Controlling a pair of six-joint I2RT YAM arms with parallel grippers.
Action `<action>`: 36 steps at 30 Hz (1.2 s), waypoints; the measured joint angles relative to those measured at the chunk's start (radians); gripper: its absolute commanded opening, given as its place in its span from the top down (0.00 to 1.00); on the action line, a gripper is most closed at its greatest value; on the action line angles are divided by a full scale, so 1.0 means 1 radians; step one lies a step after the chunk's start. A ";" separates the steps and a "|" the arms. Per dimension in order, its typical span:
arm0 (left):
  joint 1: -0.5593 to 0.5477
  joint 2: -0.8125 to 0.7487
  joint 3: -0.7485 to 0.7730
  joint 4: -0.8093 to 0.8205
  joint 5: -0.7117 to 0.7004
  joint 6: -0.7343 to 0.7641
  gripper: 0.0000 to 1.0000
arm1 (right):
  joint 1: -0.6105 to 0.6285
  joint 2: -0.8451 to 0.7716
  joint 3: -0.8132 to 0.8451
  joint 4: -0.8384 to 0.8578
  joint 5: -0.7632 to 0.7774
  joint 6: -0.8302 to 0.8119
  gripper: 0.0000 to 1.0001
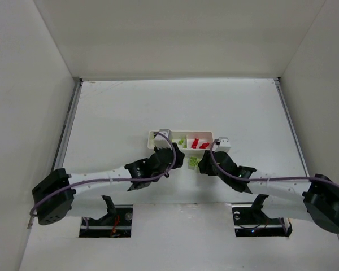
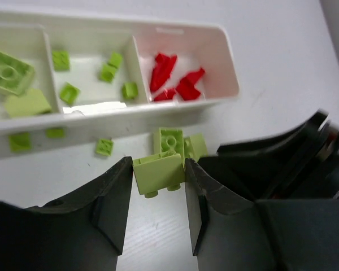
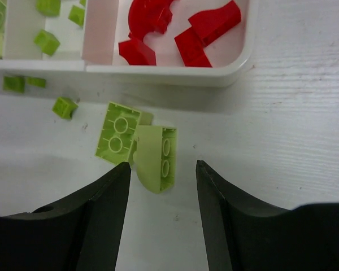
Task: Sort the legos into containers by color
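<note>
your left gripper (image 2: 158,172): clamped on a pale green brick (image 2: 157,168) just outside the tray (image 2: 181,107) | your right gripper (image 3: 163,166): fingers spread, a second brick (image 3: 155,155) between them on the table (image 3: 282,141)

Tray (image 2: 229,68) is white all over, dividers included; its right compartment shows bright red bricks (image 2: 172,79), the middle one small lime green bricks (image 2: 69,93), the left one paler yellow-green pieces (image 2: 25,104). Table (image 3: 294,113) is off-white with faint grey streaks and dark specks, with a lime two-stud brick (image 3: 118,132) and a pale green brick (image 2: 158,172) against it. Left gripper fingers (image 2: 110,203) and right gripper fingers (image 3: 107,209) are matte black; arm cables (image 1: 282,179) are lilac.
</note>
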State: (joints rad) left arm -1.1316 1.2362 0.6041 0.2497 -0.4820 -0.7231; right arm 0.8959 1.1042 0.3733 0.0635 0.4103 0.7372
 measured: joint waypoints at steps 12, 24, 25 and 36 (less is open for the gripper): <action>0.330 -0.087 -0.004 -0.006 0.032 0.039 0.80 | 0.039 0.063 0.025 0.005 0.003 0.001 0.45; 0.414 0.080 0.002 0.027 0.065 0.116 0.74 | 0.040 0.165 0.060 0.004 0.056 0.008 0.70; 0.415 0.092 0.003 0.033 0.067 0.121 0.74 | 0.041 0.164 0.060 0.004 0.061 0.010 0.71; 0.433 0.166 0.012 0.053 0.058 0.148 0.73 | 0.059 -0.011 0.061 -0.080 0.092 0.018 0.72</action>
State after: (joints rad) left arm -0.6987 1.4017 0.6163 0.3031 -0.4236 -0.5747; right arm 0.9546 1.0931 0.4339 -0.0170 0.5026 0.7555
